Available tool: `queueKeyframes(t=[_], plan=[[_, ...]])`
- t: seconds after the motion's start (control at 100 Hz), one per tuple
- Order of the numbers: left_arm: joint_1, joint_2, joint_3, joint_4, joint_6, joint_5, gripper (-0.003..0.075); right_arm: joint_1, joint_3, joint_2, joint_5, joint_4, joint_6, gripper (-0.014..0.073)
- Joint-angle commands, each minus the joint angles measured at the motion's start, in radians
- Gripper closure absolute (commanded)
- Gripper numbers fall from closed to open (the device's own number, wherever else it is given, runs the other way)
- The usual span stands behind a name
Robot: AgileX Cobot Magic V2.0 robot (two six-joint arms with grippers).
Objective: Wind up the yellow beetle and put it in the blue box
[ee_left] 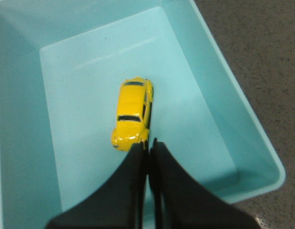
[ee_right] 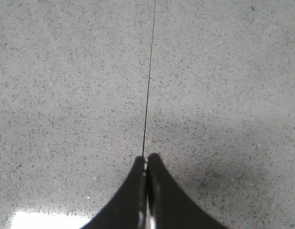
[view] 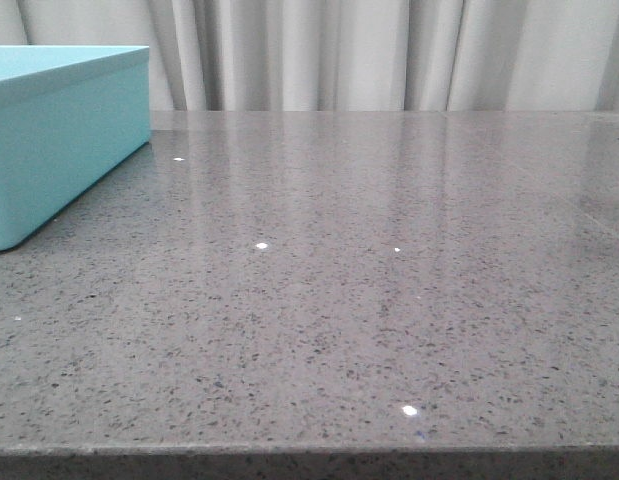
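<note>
The yellow beetle (ee_left: pixel 132 113) lies on the floor of the blue box (ee_left: pixel 242 138), seen in the left wrist view. My left gripper (ee_left: pixel 148 145) hangs above the box, its jaws closed together and empty, their tips just past one end of the car. The blue box also shows at the far left of the front view (view: pixel 59 140); the car is hidden there by its wall. My right gripper (ee_right: pixel 147 160) is shut and empty over bare grey tabletop. Neither arm shows in the front view.
The grey speckled table (view: pixel 369 300) runs to a front edge near the camera. A thin dark seam (ee_right: pixel 149 71) crosses the tabletop below my right gripper. White curtains (view: pixel 389 50) hang behind the table.
</note>
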Motion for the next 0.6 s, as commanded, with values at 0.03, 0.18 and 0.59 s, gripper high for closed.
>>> queueKeyframes(t=[0.03, 0.18, 0.59], plan=[[-0.001, -0.124, 0.088, -0.049, 0.001, -0.116, 0.0739, 0.001, 0.052, -0.096, -0.108, -0.020, -0.013, 0.0659], [-0.001, -0.272, 0.253, -0.096, 0.001, -0.207, 0.0739, 0.001, 0.167, -0.203, -0.202, -0.020, -0.013, 0.0659], [-0.001, -0.658, 0.568, -0.154, -0.007, -0.323, 0.0739, 0.001, 0.489, -0.488, -0.396, -0.020, -0.013, 0.0659]])
